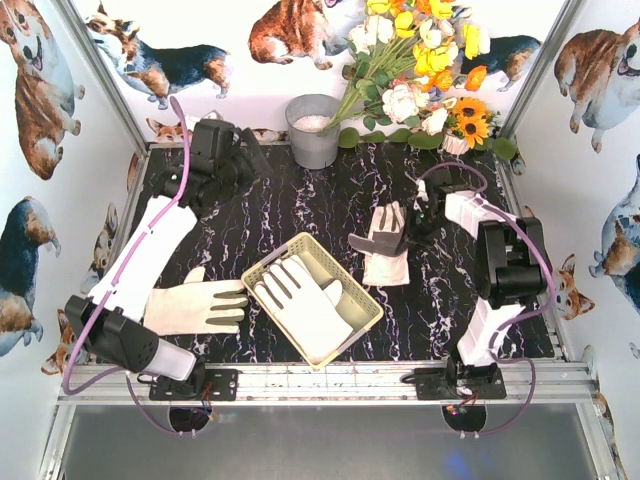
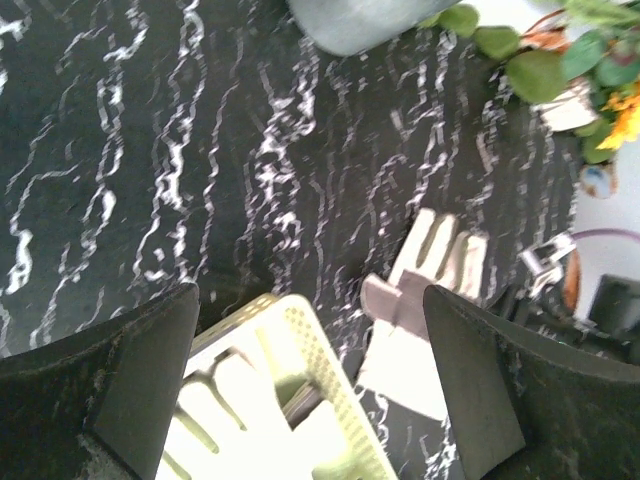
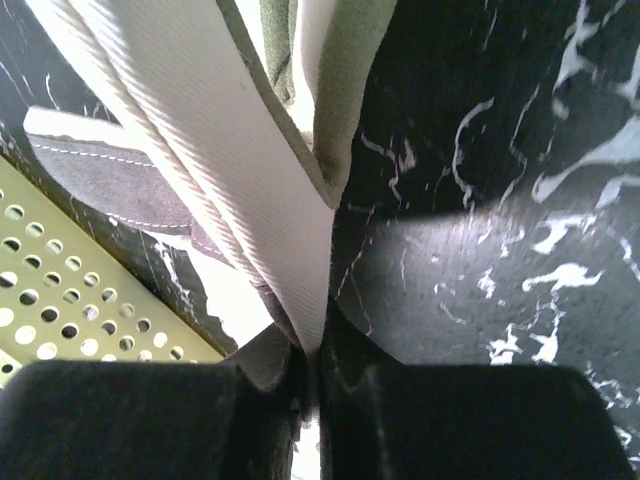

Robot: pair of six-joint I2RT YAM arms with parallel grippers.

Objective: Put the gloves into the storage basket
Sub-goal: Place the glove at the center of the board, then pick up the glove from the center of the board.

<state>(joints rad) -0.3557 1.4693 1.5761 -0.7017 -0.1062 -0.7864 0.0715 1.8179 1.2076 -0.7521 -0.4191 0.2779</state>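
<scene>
A black marbled table [image 1: 300, 200] is seen beneath both pincers. Left of the right pincer [image 1: 416, 222] and nearer the arm bases, a pale yellow-green perforated plastic basket [image 1: 368, 312] is set diagonally. One cream glove [image 1: 300, 300] with dark grey strips is laid along it, fingers aimed far-left. A second glove [image 1: 195, 305] is spread flat just beside the basket, fingers toward it. A third glove [image 1: 385, 262] of ribbed fabric, fingers pointing away from the bases, is clamped at its edge by the right pincer. The left pincer [image 2: 310, 310] is held wide, gripping nothing.
</scene>
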